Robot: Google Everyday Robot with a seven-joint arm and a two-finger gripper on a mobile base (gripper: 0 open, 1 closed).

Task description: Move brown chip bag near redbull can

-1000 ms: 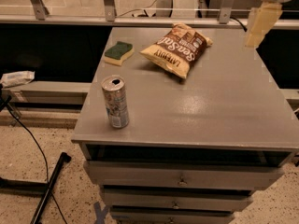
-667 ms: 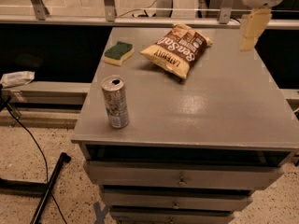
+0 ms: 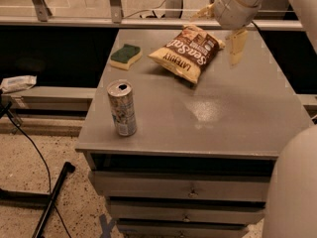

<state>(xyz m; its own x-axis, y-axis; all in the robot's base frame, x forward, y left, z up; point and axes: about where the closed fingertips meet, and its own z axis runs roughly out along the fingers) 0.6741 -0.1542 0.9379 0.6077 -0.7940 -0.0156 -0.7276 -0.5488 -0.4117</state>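
The brown chip bag, cream and dark brown with "Sea Salt" lettering, lies flat at the back middle of the grey table. The redbull can stands upright near the front left corner, its top open. My gripper hangs over the bag's far right end, at the back of the table. It is open and holds nothing: one cream finger points down just right of the bag, and the other shows behind the bag's top edge.
A green-and-yellow sponge lies at the back left of the table, left of the bag. Drawers sit under the tabletop. A rail runs behind the table. A black cable and stand lie on the floor at the left.
My gripper has moved left and down from the back right corner to the bag's far right end. The bag, can and sponge have not moved.
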